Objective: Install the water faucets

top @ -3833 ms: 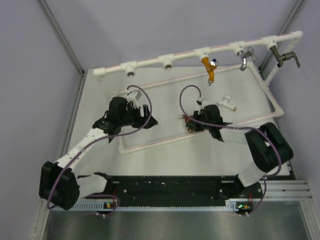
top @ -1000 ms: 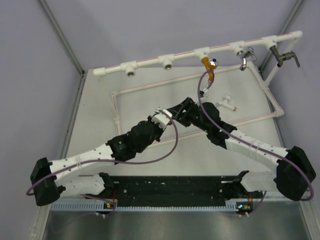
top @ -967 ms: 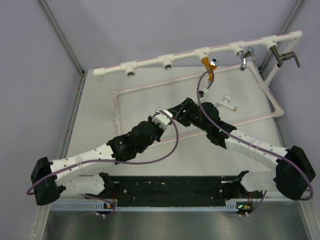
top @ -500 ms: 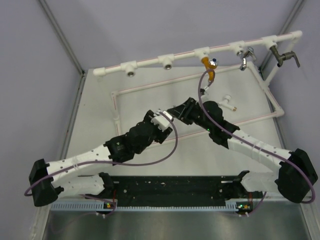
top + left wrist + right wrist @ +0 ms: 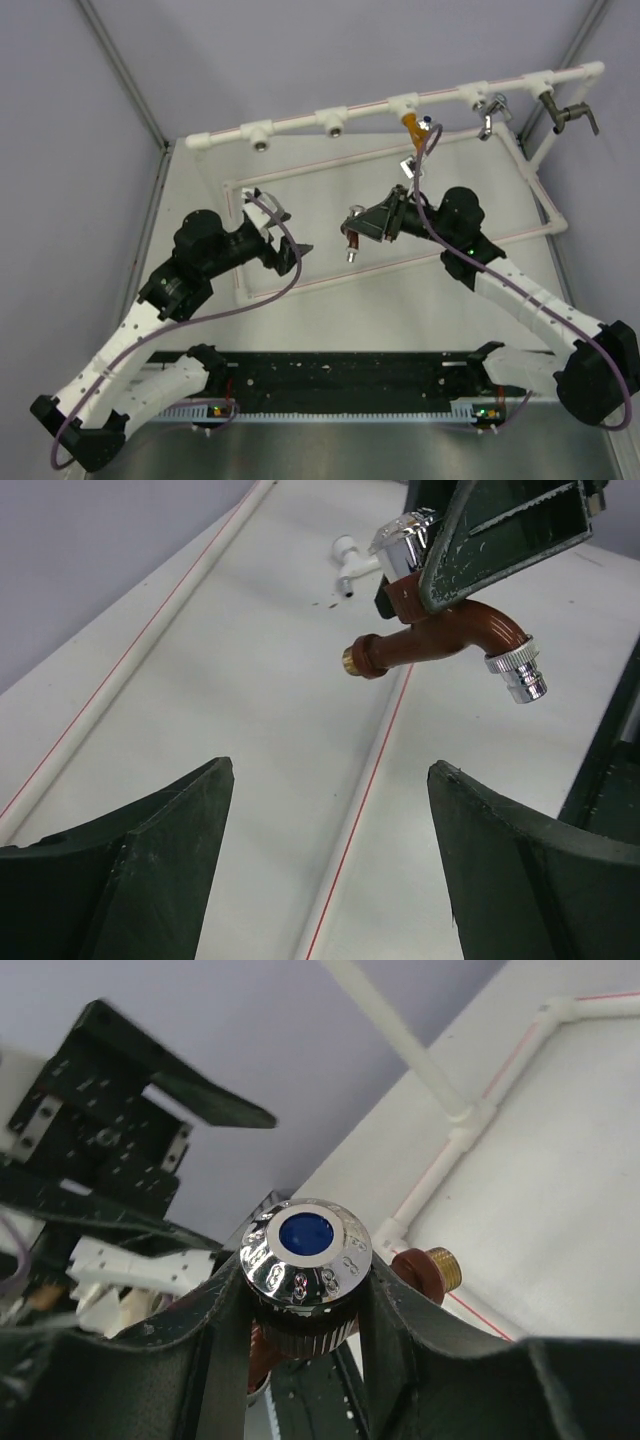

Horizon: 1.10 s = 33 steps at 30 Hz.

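From above, the left arm (image 5: 130, 340) reached from its base at the near left corner up to a raised elbow, then bent right. This pointed the left gripper (image 5: 293, 252) towards the middle of the table (image 5: 320, 200). The right arm (image 5: 520, 295) stretched from the near right corner, away and leftward, with its wrist turned left. The right gripper (image 5: 368, 224) held the reddish-brown faucet (image 5: 352, 238), silver tip towards the near side, inside the pipe frame (image 5: 330, 122). The two grippers faced each other with a clear gap between them. An orange faucet (image 5: 412, 126) hung from a tee on the frame's raised far rail.

In the left wrist view, the left gripper (image 5: 330, 860) had its dark fingers (image 5: 150, 860) spread wide with nothing between them. Beyond them, the reddish-brown faucet (image 5: 440, 640) hung in the air, pinched at its chrome handle by a finger of the right gripper (image 5: 500, 530). Its brass threaded end pointed left and its silver tip pointed down and right. A white faucet (image 5: 348, 565) lay on the table farther off, apart from everything else.

In the right wrist view, the right gripper (image 5: 305, 1285) was clamped on the faucet's round chrome knob, which had a blue centre (image 5: 305, 1240), with one finger (image 5: 215, 1330) pressed on each side. The brown body and brass thread stuck out to the right. The left gripper (image 5: 120, 1090) stood open at upper left, well clear of the faucet.
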Available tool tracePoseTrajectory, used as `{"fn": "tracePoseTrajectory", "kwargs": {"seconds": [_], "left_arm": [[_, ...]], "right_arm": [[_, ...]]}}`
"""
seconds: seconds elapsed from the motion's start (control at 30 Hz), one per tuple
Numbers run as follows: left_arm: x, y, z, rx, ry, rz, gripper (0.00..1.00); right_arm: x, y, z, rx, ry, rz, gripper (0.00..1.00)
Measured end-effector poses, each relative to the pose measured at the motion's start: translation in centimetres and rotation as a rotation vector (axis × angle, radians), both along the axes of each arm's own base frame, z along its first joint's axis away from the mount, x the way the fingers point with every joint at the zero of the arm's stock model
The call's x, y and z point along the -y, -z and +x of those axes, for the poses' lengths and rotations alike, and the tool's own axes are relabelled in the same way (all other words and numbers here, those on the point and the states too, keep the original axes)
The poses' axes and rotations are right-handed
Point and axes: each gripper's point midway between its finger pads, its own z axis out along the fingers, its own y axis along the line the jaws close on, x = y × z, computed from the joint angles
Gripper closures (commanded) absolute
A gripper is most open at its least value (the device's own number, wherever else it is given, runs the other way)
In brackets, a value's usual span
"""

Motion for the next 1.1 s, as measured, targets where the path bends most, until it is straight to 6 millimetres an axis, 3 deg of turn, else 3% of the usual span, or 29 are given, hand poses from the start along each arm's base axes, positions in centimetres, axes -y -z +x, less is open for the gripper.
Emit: {"fn": "tracePoseTrajectory", "kwargs": {"seconds": [0.23,0.33,0.67,0.8,0.97,1.1], "left_arm": [[2.6,-1.1,-3.7,-0.014,0.309,-0.036,0.15],[3.3,-1.9,-4.7,0.039,0.395,-0.060,0.16],[4.0,-3.5,-4.4,0.293,0.461,-0.069,0.17],[4.8,-4.2,-4.8,0.360,0.498,-0.070,0.18],[6.6,-3.6,-5.8,0.362,0.578,-0.068,0.23],[7.5,-3.1,-6.1,0.355,0.612,-0.059,0.33]], "right_arm": [[-1.2,-7.3,-5.9,0.297,-0.378,0.086,1.00],[-0.9,-9.0,-7.9,0.392,-0.480,0.112,1.00],[-1.0,-9.8,-11.5,0.456,-0.688,0.121,1.00],[-1.4,-9.8,-11.9,0.459,-0.724,0.124,1.00],[-1.7,-9.4,-11.7,0.441,-0.745,0.127,1.00],[-1.9,-9.1,-11.6,0.422,-0.759,0.129,1.00]]}}
